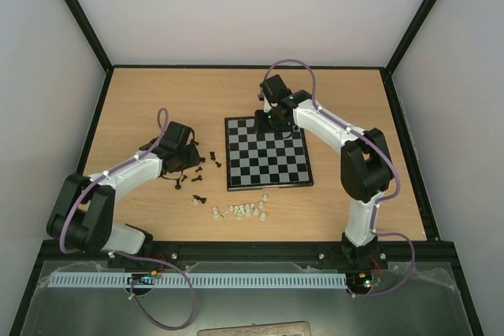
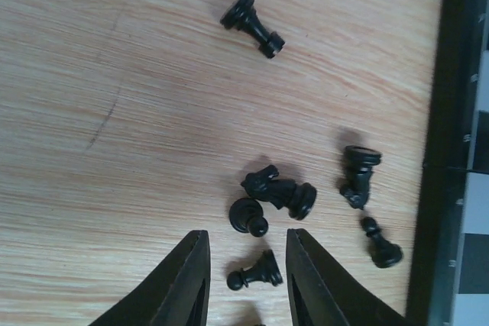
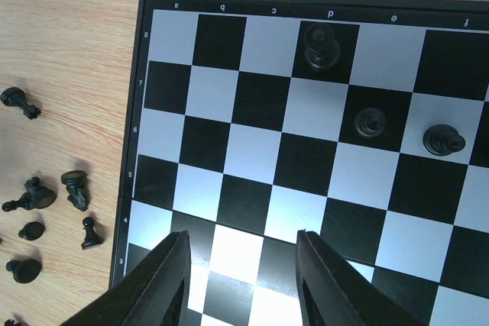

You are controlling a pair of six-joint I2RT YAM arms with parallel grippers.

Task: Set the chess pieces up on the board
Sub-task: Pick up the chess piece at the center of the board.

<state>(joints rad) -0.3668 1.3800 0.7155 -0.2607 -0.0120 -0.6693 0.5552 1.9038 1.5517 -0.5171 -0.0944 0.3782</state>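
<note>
Pale wood-grain tabletop (image 1: pixel 142 100), grey walls on three sides, black frame struts.

Small square chessboard (image 1: pixel 268 164), black and pale grey checks, black rim, lies flat near mid-table, slightly turned.

Tiny black plastic chess pieces (image 1: pixel 197 171): most lie loose on the wood just left of the chessboard. Wrist view shows a toppled knight (image 2: pixel 279 188), a rounded piece (image 2: pixel 248 215) touching it, a tipped rook-like piece (image 2: pixel 359 173) and a pawn (image 2: pixel 382 242) close beside the chessboard's left rim. One more pawn (image 2: pixel 252 23) lies apart from the cluster.

On the chessboard itself: three black pieces upright. One tall piece (image 3: pixel 321 45) in the row marked 8, under letter d; two shorter ones (image 3: pixel 372 122) (image 3: pixel 443 140) in the next row.

Tiny whitish translucent chessmen (image 1: pixel 240 212) are bunched on the wood just off the chessboard's near edge.

Left gripper (image 2: pixel 246 242): low over the loose cluster left of the chessboard, jaws narrow, a small lying pawn (image 2: pixel 256 274) between the fingers (image 2: pixel 187 288). Whether they press on it, cannot tell.

Right gripper (image 3: pixel 242 236): over the chessboard's far-middle part, jaws partly spread, only squares showing between them, holding nothing.
</note>
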